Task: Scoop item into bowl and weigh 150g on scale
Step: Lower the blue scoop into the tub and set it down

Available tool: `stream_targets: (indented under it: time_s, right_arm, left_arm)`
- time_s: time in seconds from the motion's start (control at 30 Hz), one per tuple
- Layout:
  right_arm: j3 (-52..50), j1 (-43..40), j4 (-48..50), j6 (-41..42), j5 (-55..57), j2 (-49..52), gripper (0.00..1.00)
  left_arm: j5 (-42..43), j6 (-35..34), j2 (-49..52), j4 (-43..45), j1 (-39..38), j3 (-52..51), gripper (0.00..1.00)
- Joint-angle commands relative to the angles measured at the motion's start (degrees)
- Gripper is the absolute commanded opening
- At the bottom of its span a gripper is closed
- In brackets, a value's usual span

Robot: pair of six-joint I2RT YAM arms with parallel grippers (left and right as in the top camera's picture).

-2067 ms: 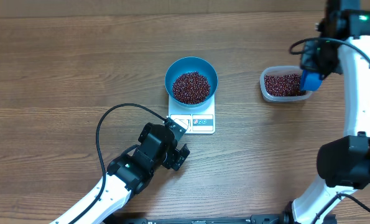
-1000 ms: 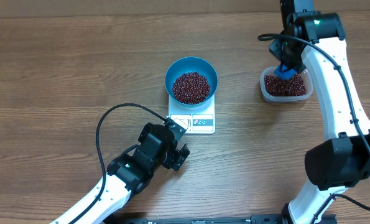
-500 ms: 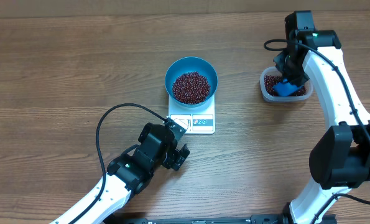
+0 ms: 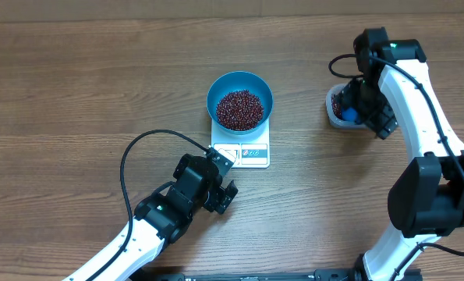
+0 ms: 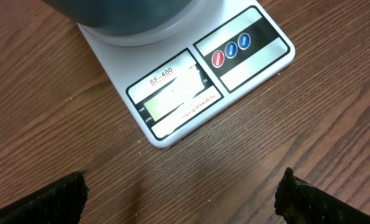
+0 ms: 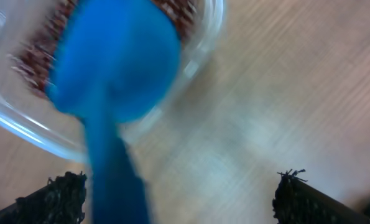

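And the right gripper point(image 6: 181, 198) has let go; a second ago it was clamped on the blue scoop point(image 6: 116, 68), now its jaws stand wide and the handle is no longer pinched! The scoop has travelled from beside the clear tub point(image 6: 23, 127), over its right edge, and down into it; its head now lies over the beans point(image 6: 29, 56) with the handle out across the rim; the right arm has swung in over the tub's right side.

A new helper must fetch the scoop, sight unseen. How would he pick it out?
At the right of the table, find the clear plastic tub of beans under the right arm. The scoop lies with its head over the beans and its handle crossing the rim. It alone is bright blue with a handle; the teal bowl on the scale has none.
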Motion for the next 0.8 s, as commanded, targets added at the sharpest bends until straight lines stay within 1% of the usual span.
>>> stream_targets:
  time_s: [0.0, 0.1, 0.17, 0.27, 0.3, 0.4, 0.5, 0.57, 0.7, 0.77]
  right_arm:
    - [-0.1, -0.3, -3.3, -3.0, 0.2, -1.7, 0.99]
    - [-0.1, -0.2, -5.8, -3.0, 0.1, -1.7, 1.00]
    - [-0.1, 0.0, -5.7, -3.0, 0.2, -1.7, 1.00]
    - [-0.1, 0.0, -1.2, -3.0, -2.3, -1.7, 1.00]
    - [-0.1, 0.0, 2.9, -3.0, -6.3, -1.7, 1.00]
    - [-0.1, 0.0, 9.6, -2.9, -10.4, -1.7, 1.00]
    - [-0.1, -0.4, 14.8, -2.3, -7.7, -1.7, 1.00]
    - [0.0, -1.0, 16.6, -2.3, -5.1, -1.7, 1.00]
    - [0.1, -3.1, 16.1, -0.8, 0.1, -1.7, 1.00]
    - [0.1, -4.4, 14.3, -0.8, 0.6, -1.7, 1.00]
  left_arm:
    - [-0.5, -0.3, 0.1, 0.2, 0.2, 1.3, 1.00]
    - [-0.5, -0.3, 0.1, 0.2, 0.2, 1.3, 1.00]
    - [-0.5, -0.3, 0.1, 0.2, 0.2, 1.3, 1.00]
    - [-0.5, -0.3, 0.1, 0.2, 0.2, 1.3, 1.00]
    - [-0.5, -0.3, 0.1, 0.2, 0.2, 1.3, 1.00]
    - [-0.5, -0.3, 0.1, 0.2, 0.2, 1.3, 1.00]
    - [-0.5, -0.3, 0.1, 0.2, 0.2, 1.3, 1.00]
    - [-0.5, -0.3, 0.1, 0.2, 0.2, 1.3, 1.00]
    - [-0.5, -0.3, 0.1, 0.2, 0.2, 1.3, 1.00]
    - [-0.5, -0.3, 0.1, 0.2, 0.2, 1.3, 1.00]
